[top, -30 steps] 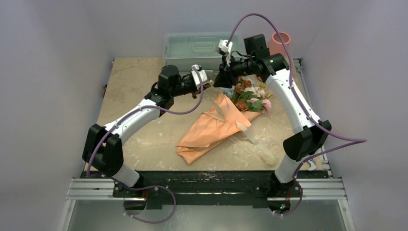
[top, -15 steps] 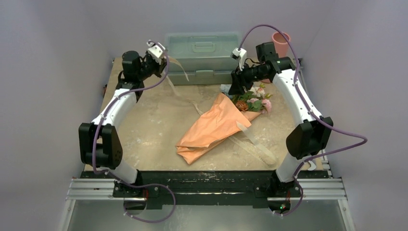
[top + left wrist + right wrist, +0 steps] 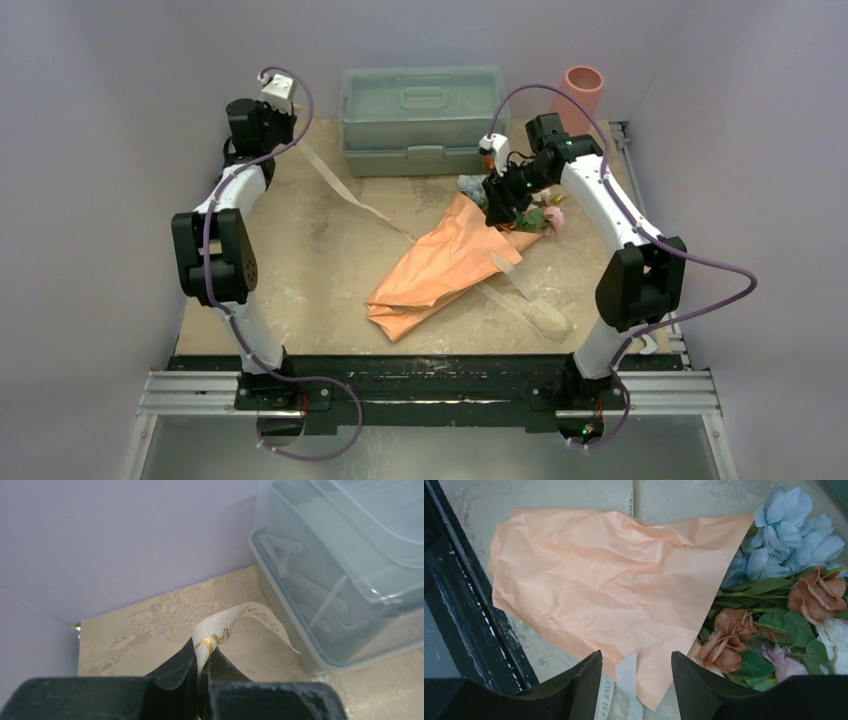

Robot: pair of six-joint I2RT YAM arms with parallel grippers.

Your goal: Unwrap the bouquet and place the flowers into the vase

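Note:
The bouquet (image 3: 440,265) lies across the table's middle, its orange paper (image 3: 609,580) loosened around the flowers (image 3: 545,215). Blue, rust and pink blooms (image 3: 784,555) spill out at the far right end. My left gripper (image 3: 293,138) sits at the far left corner, shut on the beige ribbon (image 3: 240,622). That ribbon (image 3: 350,195) trails from the gripper (image 3: 205,655) down to the bouquet. My right gripper (image 3: 498,212) hangs open well above the paper's upper edge, nothing between its fingers (image 3: 636,655). The pink vase (image 3: 583,92) stands at the far right.
A grey-green lidded plastic box (image 3: 422,105) stands against the back wall, close to the left gripper's right (image 3: 350,555). Another ribbon length (image 3: 530,300) lies on the table right of the bouquet's stem end. Walls enclose the table on both sides.
My left arm swung back to the far left corner, drawing the ribbon out from the bouquet. My right gripper opened and came down over the flower end.

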